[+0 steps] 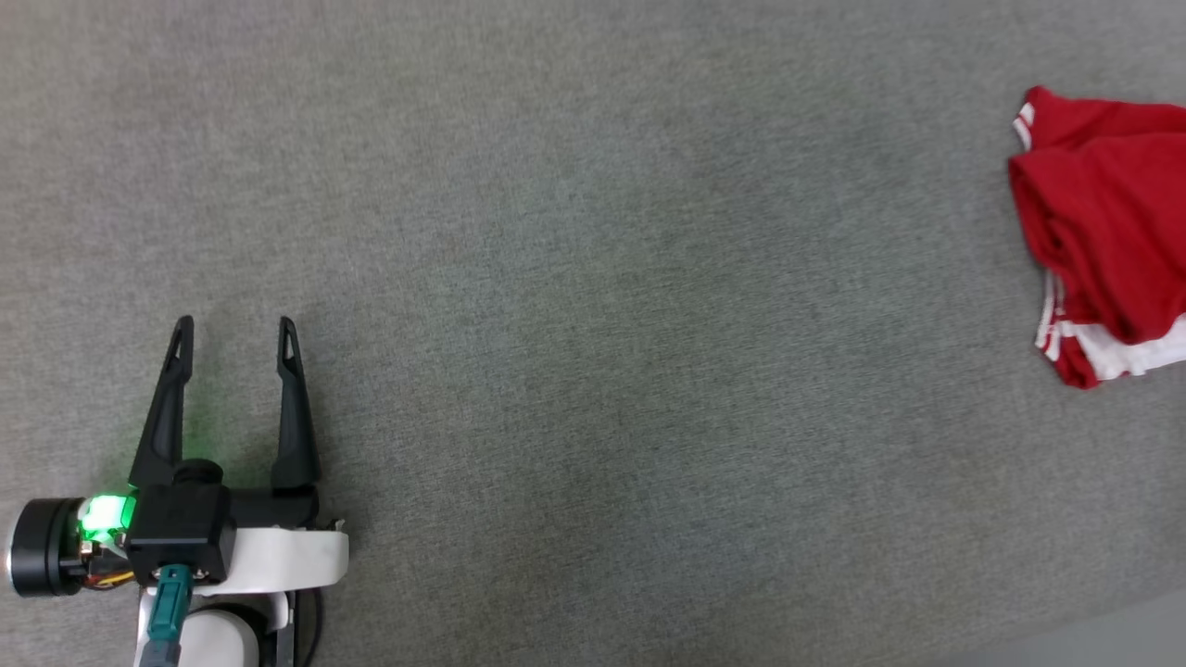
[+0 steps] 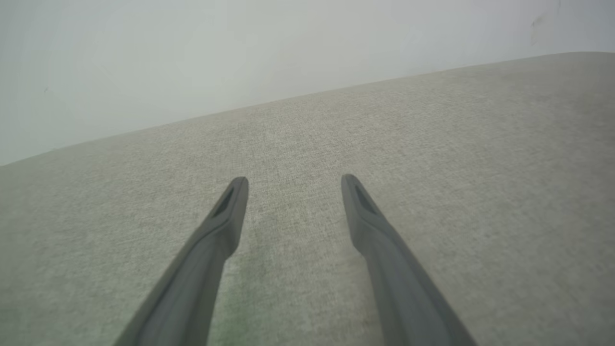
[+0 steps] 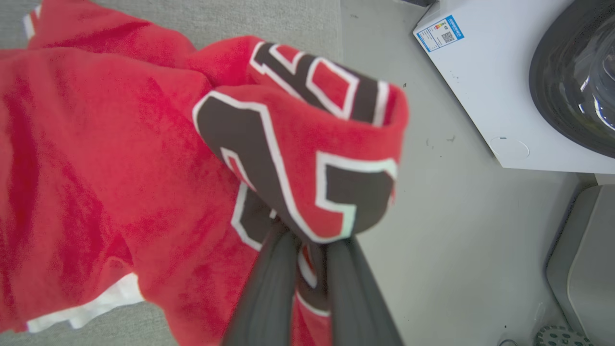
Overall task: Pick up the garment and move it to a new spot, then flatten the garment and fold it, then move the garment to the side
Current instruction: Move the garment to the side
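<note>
Down at the lower left of the head view, the left gripper [image 1: 235, 324] is seen over the grey fabric-covered worktop [image 1: 593, 278]. Its two dark fingers [image 1: 167, 408] are spread wide with nothing between them, and a green light [image 1: 104, 511] is lit at its wrist. In the left wrist view the same spread fingers are shown over bare grey fabric, with a pale wall [image 2: 192, 48] behind the worktop's far edge. Well apart from that gripper, at the right edge of the head view, the garment [image 1: 1103, 213] is bunched in red folds, with white striped trim showing. In the right wrist view the right gripper [image 3: 312, 240] is shown with its fingers [image 3: 269, 288] pressed close, pinching a fold of the red cloth that carries black, white-edged block print. The rest of the garment is draped on the worktop near its edge. Beyond that edge a pale floor [image 3: 432, 240] and a white washing machine [image 3: 504, 72] are seen.
</note>
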`<state>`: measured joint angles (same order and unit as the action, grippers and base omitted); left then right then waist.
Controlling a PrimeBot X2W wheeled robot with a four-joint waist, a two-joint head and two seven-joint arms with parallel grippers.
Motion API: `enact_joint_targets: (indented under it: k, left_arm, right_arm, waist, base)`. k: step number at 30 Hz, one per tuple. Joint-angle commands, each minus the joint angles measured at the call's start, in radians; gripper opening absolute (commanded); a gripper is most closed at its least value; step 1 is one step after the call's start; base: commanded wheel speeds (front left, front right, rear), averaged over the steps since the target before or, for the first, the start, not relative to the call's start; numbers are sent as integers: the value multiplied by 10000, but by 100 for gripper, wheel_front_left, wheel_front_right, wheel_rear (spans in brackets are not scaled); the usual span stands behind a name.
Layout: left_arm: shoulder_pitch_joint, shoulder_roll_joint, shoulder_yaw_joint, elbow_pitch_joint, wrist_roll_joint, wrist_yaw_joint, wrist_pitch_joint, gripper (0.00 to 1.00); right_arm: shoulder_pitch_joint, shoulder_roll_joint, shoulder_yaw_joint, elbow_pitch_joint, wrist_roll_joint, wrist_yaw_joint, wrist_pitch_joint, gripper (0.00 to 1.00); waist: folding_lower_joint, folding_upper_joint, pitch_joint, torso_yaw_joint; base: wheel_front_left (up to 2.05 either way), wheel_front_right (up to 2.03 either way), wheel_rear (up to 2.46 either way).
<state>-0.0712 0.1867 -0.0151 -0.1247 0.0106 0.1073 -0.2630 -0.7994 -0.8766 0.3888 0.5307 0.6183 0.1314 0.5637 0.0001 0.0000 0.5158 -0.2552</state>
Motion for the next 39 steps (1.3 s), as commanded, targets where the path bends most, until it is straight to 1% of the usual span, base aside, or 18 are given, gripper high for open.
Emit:
enact_joint_targets:
  k: [1,5,6,7,11,13,17,19,21,26,30,33,35,37,38,39]
  left_arm:
    - [-196,83,38,-81,-4,41,-21,100]
    - [-243,122,11,-82,-41,85,-21,100]
    - [-268,111,-7,-56,-44,100,-20,100]
    - [-264,95,-31,-16,-45,103,-20,100]
    - [-73,-25,-194,125,-79,151,-21,100]
    - [81,-106,-251,163,-107,182,-21,100]
    - [373,-300,-346,275,-188,252,-21,100]
    - [539,-382,-363,324,-214,300,-21,100]
    - [710,-487,-377,378,-267,323,-21,100]
    - [1125,-597,-507,471,-267,283,-21,100]
    - [1394,-683,-547,546,-316,282,-21,100]
    - [1509,-741,-606,689,-297,220,-21,100]
    - [1548,-772,-641,800,-292,186,-21,100]
    - [1583,-803,-673,914,-301,173,-21,100]
    - [1583,-803,-673,914,-301,173,-21,100]
    - [1629,-826,-686,1001,-311,154,-21,100]
  right_arm:
    - [-233,205,-200,311,-277,-17,-133,0]
    - [-361,737,-667,1175,-940,-16,-432,0]
    - [-402,863,-838,1354,-1082,-16,-539,38]
    - [-437,943,-1029,1537,-1301,-16,-714,100]
    - [-480,1198,-1488,1879,-2249,-16,-1516,100]
    - [-596,1092,-1735,1755,-2866,-17,-2284,100]
    - [-623,1449,-2341,1455,-4128,-16,-4024,100]
    - [-646,1778,-2833,1276,-4648,-16,-4859,100]
    - [-542,2205,-3093,978,-5149,-16,-5715,100]
    - [-109,3484,-3205,201,-5765,-17,-7546,100]
    - [588,4511,-2980,-652,-5733,-16,-8139,100]
    - [1341,5235,-2909,-1359,-5442,-16,-8264,100]
    - [1846,5670,-2786,-1802,-5503,-16,-8283,100]
    - [2427,5975,-2858,-2194,-5374,-16,-8279,100]
    - [2427,5975,-2858,-2194,-5374,-16,-8279,100]
    - [3007,6276,-2858,-2478,-5285,-16,-8278,100]
  waist:
    - [-1,0,334,59]
    - [-1,0,398,137]
    - [-1,0,342,165]
    - [-1,0,249,191]
    - [-1,0,-340,321]
    - [-1,0,-677,413]
    - [-1,0,-1378,632]
    - [-1,0,-1715,759]
    - [-1,0,-2035,881]
    - [-1,0,-2729,1228]
    - [-1,0,-3231,1558]
    - [-1,0,-3547,1763]
    - [-1,0,-3735,1902]
    - [-1,0,-3899,2001]
    - [-1,0,-3899,2001]
    - [-1,0,-4039,2062]
  base:
    - [0,0,0]
    - [0,0,0]
    - [0,0,0]
    - [0,0,0]
    - [0,0,0]
    - [0,0,0]
    - [0,0,0]
    - [0,0,0]
    - [0,0,0]
    - [0,0,0]
    - [0,0,0]
    - [0,0,0]
    - [0,0,0]
    - [0,0,0]
    - [0,0,0]
    - [0,0,0]
